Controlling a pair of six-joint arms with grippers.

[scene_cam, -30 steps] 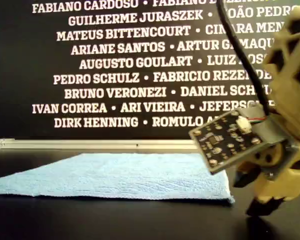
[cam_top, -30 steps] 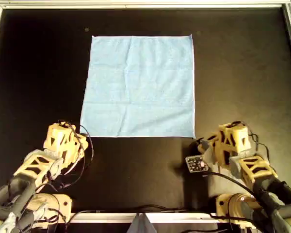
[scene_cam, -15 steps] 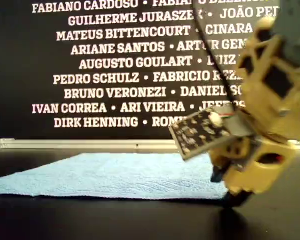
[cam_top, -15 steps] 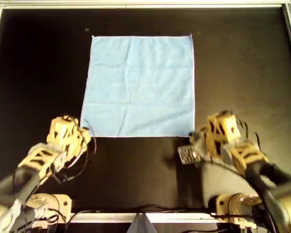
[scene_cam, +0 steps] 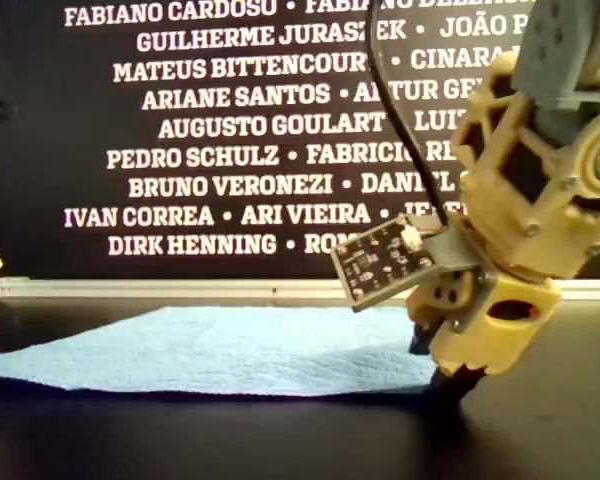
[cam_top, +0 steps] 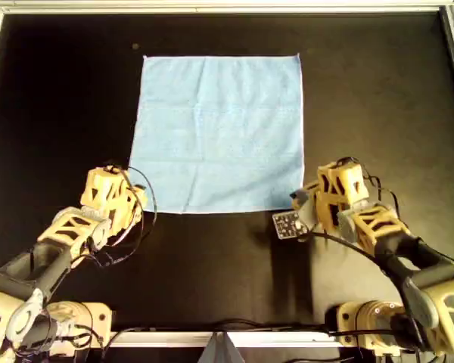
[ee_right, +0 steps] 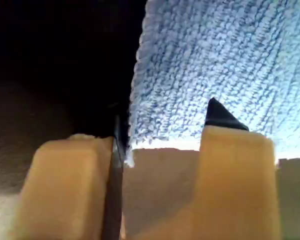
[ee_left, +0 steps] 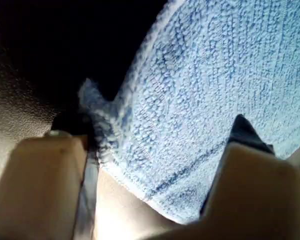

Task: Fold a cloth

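- Two grippers are down at the near edge of the cloth [cam_top: 218,133], one at each near corner.
- Left gripper [ee_left: 155,165]: its jaws are spread apart, with a cloth corner lying between them (that corner is a bit bunched up). Nothing is pinched yet.
- Right gripper [ee_right: 162,145]: its jaws are spread apart too, and the other near corner sits between them.
- In the overhead view, the left gripper [cam_top: 129,200] is at the lower left corner and the right gripper [cam_top: 301,203] at the lower right corner.
- From both grippers, the cloth lies flat on the black table [cam_top: 60,106] and stretches away toward the far rail [cam_top: 212,6].
- My guess: both should close, then carry the near edge to the far edge.
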